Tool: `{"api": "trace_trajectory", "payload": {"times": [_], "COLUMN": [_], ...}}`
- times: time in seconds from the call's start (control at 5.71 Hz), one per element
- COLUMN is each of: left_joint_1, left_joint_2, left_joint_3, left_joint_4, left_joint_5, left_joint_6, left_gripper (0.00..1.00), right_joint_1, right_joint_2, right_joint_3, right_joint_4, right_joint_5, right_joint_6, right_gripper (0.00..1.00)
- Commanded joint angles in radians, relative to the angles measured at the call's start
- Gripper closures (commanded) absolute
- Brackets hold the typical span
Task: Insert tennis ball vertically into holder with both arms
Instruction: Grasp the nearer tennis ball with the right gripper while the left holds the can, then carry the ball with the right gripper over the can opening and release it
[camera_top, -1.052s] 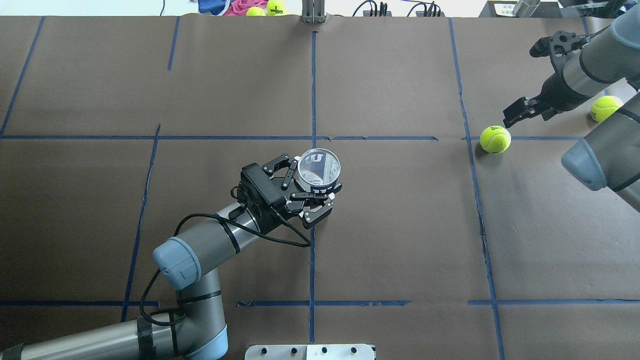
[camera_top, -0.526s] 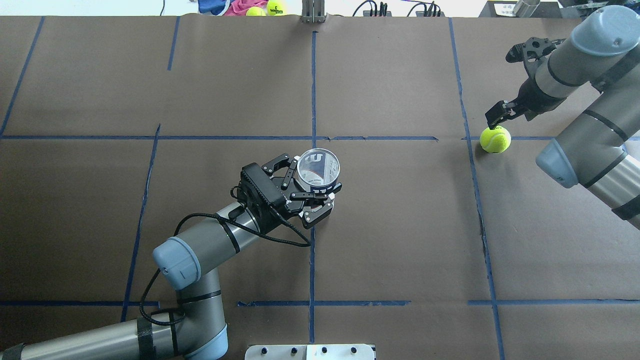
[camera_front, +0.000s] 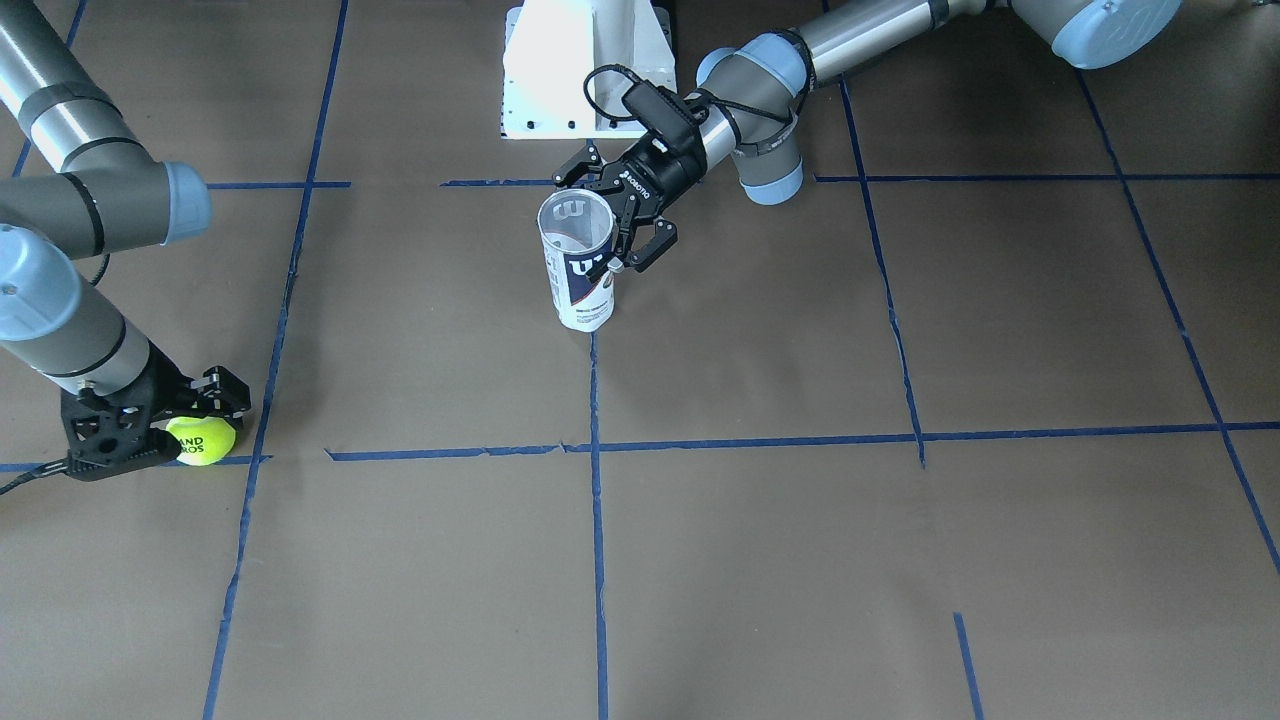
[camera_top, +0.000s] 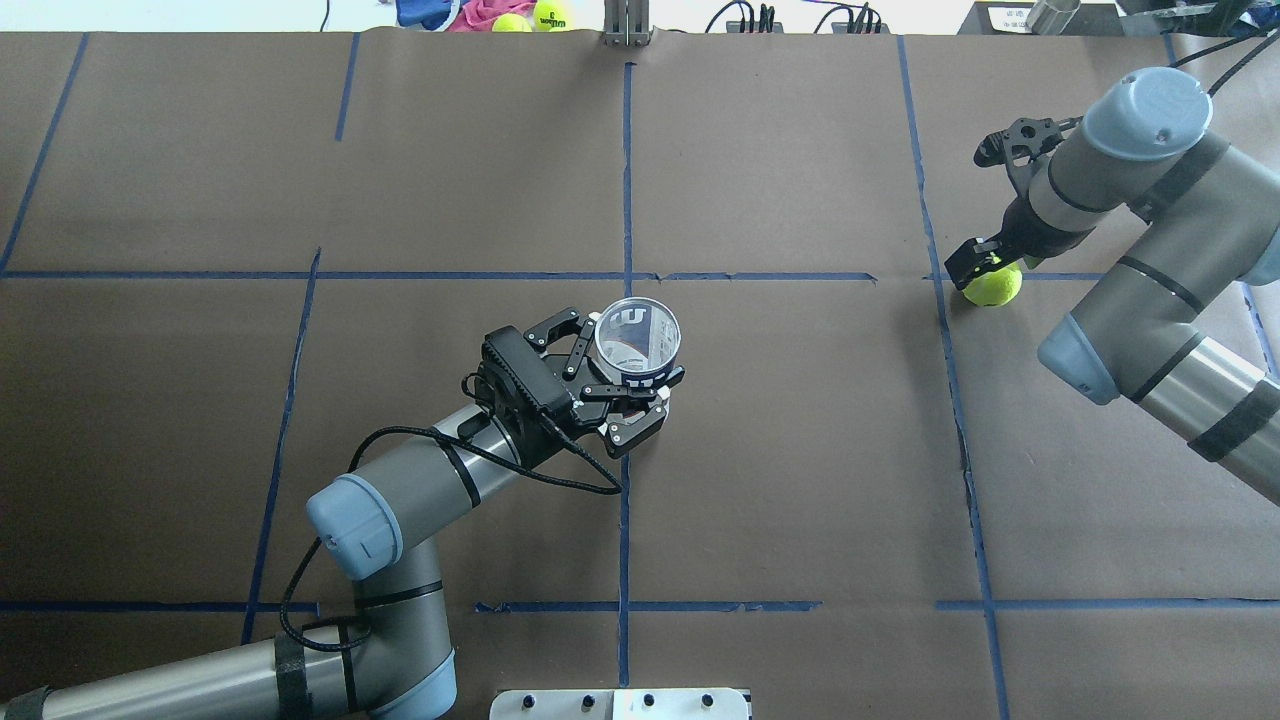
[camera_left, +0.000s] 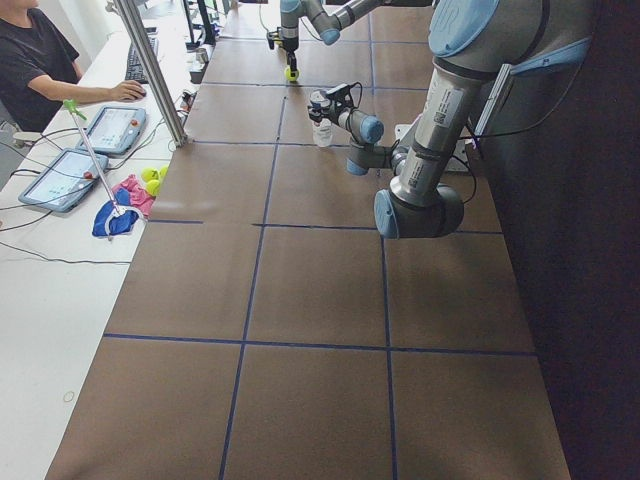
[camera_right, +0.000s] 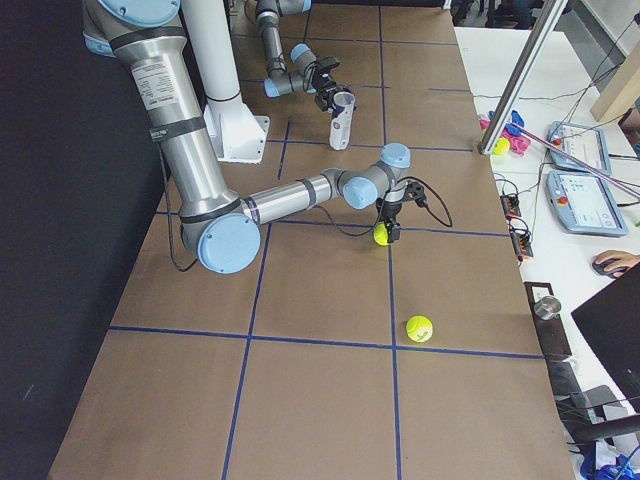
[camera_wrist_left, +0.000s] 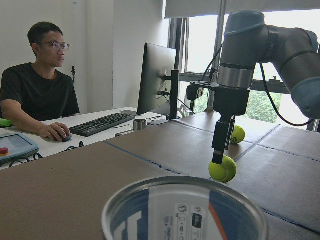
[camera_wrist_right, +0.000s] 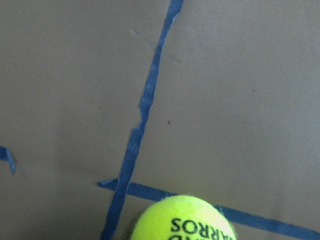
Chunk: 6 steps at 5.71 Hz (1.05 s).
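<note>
The right pincer (camera_top: 985, 268) has dropped over the tennis ball (camera_top: 995, 287). A second ago it hung higher above the ball. Now, in the front-facing view, its fingers stand wide apart with the ball between them. It has not gripped anything yet. Whether a pad already touches the fuzz is hard to judge, since the arm hides part of the ball from overhead. The ball itself has not shifted and sits on the worktop at a crossing of blue tape lines (camera_top: 940, 200).

The left pincer (camera_top: 615, 360) has not moved. It is clamped on the upper part of the clear can (camera_top: 637, 335), which stands upright near the middle of the worktop with its open mouth facing up.

So the pick-up looks about to happen: closing on the ball comes next, then carrying it well across to the can's mouth.

The worktop is covered in brown paper marked into squares with blue tape. A spare ball (camera_right: 420, 328) lies near the right end. Beside the worktop runs a white desk with a keyboard (camera_wrist_left: 102, 123) and monitor (camera_wrist_left: 156, 80). A man in a black T-shirt (camera_wrist_left: 37, 95) sits there with his hand on a mouse, a plain white wall behind him.
</note>
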<state>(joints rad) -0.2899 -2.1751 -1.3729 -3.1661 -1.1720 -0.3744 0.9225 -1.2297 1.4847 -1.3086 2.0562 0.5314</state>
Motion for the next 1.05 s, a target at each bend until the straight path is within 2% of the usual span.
{"api": "trace_trajectory", "payload": {"times": [0.0, 0.18, 0.35, 0.53, 0.7, 0.88], "left_joint_1": [0.0, 0.0, 0.0, 0.0, 0.0, 0.0], "left_joint_2": [0.0, 0.0, 0.0, 0.001, 0.003, 0.003], "left_joint_3": [0.0, 0.0, 0.002, 0.002, 0.002, 0.0], "left_joint_4": [0.0, 0.0, 0.0, 0.0, -0.002, -0.002], "left_joint_5": [0.0, 0.0, 0.0, 0.0, 0.0, 0.0], "left_joint_6": [0.0, 0.0, 0.0, 0.0, 0.0, -0.001], "left_gripper": [0.14, 0.14, 0.14, 0.14, 0.14, 0.14], "right_joint_1": [-0.014, -0.014, -0.002, 0.021, 0.018, 0.006], "right_joint_2": [0.004, 0.007, 0.01, 0.039, 0.064, 0.076], "right_joint_3": [-0.02, -0.021, -0.015, 0.055, 0.145, 0.248], "right_joint_4": [0.0, 0.0, 0.002, -0.009, -0.001, -0.001], "right_joint_5": [-0.024, -0.024, -0.019, 0.019, 0.094, 0.116], "right_joint_6": [-0.004, -0.002, -0.007, 0.015, 0.186, 0.335], "right_gripper": [0.13, 0.63, 1.0, 1.0, 1.0, 0.99]}}
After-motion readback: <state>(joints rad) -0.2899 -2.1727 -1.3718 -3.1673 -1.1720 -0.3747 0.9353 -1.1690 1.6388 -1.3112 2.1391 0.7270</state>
